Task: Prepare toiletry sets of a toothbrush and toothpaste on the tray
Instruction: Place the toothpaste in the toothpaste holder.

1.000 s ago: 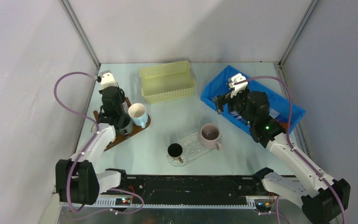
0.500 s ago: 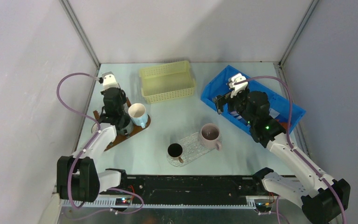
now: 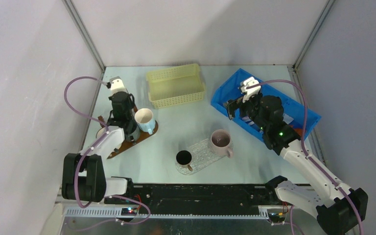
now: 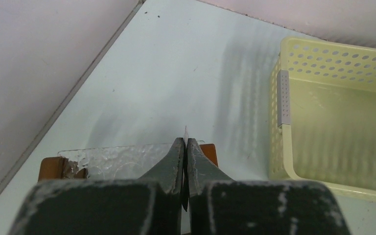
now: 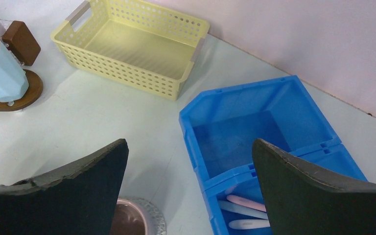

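Poised above the bin (image 5: 240, 88) with the right end effector (image 5: 190, 144) spread wide and empty
Finds toothbrushes (image 5: 247, 201) in its near compartment, low and right of the gap, nearer to the right arm, long axes almost along the closing line; likely needs a wrist turn, then a drop. Finds the left end effector (image 4: 185, 142) pinched shut over the brown tray (image 4: 49, 169), a pale sliver (image 4: 185, 130) at its tips too small to name

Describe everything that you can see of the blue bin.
The blue bin looks like hard plastic, open on top, with a divider between compartments. It sits flat on the table, right of the yellow basket and apart from it. The far compartment shows a bare floor; the nearer one holds pale toothbrushes. The right gripper hovers open above it.
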{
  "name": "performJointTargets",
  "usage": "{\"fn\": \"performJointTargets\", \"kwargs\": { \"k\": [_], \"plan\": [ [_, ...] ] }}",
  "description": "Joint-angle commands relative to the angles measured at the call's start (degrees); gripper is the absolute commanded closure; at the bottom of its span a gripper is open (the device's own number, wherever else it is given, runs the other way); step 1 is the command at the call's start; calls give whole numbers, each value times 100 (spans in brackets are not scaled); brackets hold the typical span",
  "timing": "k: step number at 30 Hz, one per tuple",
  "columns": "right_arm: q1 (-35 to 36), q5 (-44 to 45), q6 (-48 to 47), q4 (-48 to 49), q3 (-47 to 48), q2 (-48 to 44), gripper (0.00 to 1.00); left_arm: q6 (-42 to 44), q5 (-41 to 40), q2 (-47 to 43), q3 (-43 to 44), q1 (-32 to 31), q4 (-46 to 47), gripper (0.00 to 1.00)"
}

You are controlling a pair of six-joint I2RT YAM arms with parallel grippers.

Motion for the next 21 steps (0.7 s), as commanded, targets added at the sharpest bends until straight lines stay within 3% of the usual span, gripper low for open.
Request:
{"fn": "performJointTargets", "kwargs": {
  "k": [1, 5, 12, 21],
  "plan": [
    [-31, -23, -17, 148, 21, -133, 1, -330, -133, -19, -108, 33, 339, 88],
    [-39, 2, -43, 148, 18, -165, 1, -364, -172, -108, -86, 32, 230, 66],
    [-62, 360, -28, 148, 24, -320, 1, -405, -220, -557, 74, 27, -154, 38],
    [-267, 1471, 492, -330, 24, -716, 1, -431, -101, -1609, 372, 29, -1053, 13]
  ]
}}
